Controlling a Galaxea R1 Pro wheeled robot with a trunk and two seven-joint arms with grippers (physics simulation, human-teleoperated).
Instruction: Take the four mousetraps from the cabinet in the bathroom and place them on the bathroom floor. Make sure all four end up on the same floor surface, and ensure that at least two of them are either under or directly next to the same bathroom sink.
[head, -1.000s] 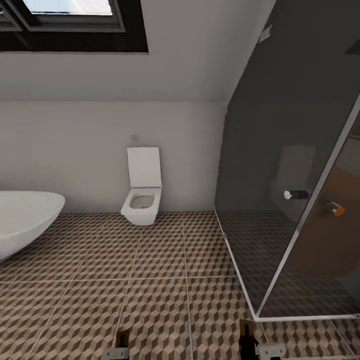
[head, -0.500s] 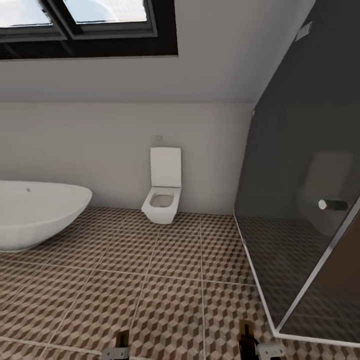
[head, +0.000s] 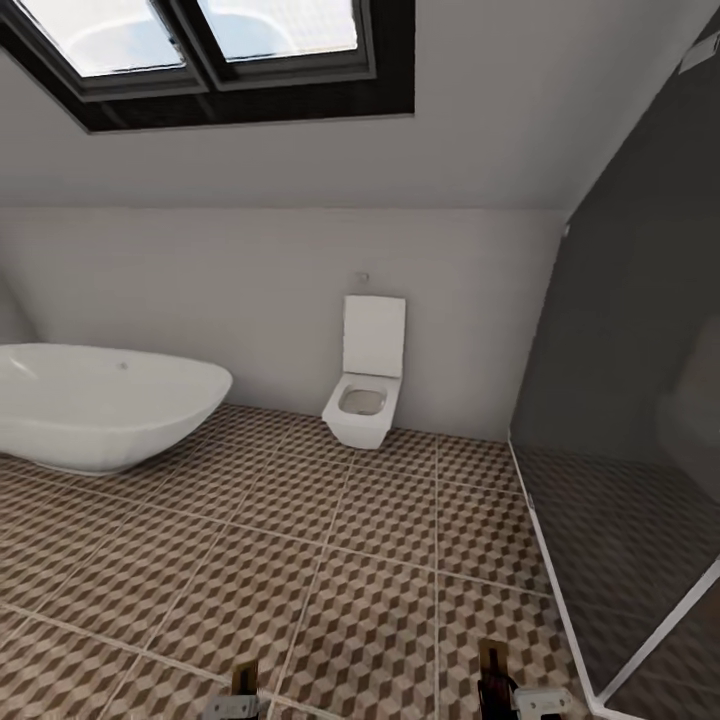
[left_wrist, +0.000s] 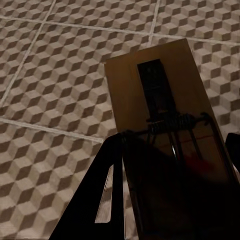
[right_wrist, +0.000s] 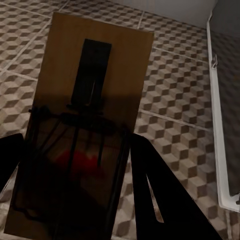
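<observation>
Fingers of both arms grip mousetraps; bathtub, toilet stand ahead.

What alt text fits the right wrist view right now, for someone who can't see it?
A brown wooden mousetrap with a dark metal spring and bar sits clamped in the right gripper, held above the cube-patterned bathroom floor. A white shower threshold strip runs along one edge of the floor.

Head camera: high, facing forward-down across brown-beige cube-patterned tiled bathroom floor toward far wall. Both wrist cameras: close, angled down along end effector fingers; all share floor.
</observation>
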